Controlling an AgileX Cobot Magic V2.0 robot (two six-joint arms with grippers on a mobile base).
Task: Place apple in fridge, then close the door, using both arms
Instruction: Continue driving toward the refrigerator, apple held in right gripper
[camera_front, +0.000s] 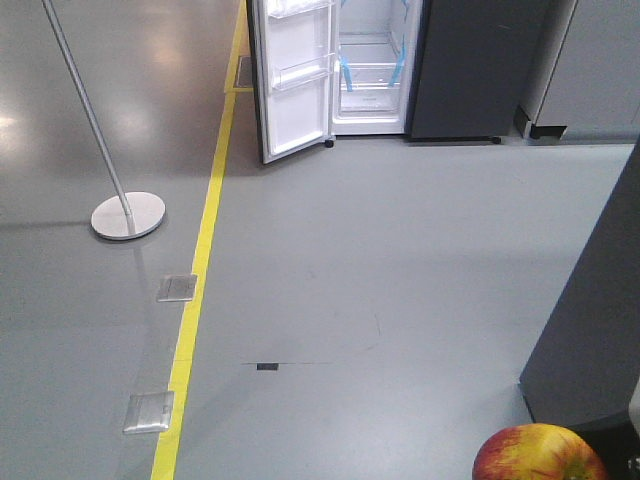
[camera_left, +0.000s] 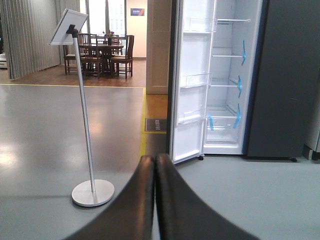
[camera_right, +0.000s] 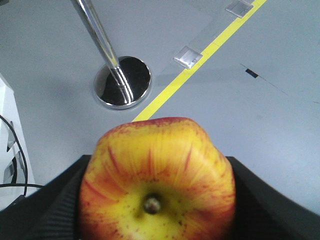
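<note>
Two steps remain: the right claw (camera_right: 157, 200) grips the apple (camera_right: 157, 182) from both sides, the left claw (camera_left: 154, 200) is pressed closed and empty, and the fridge (camera_front: 375, 60) stands well apart across the grey floor (camera_front: 400, 280), its door (camera_front: 295, 90) swung wide open.

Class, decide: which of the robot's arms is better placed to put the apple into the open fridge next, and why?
Right. The right tool grips the apple, while the left tool is shut and empty; the fridge stands open ahead.
</note>
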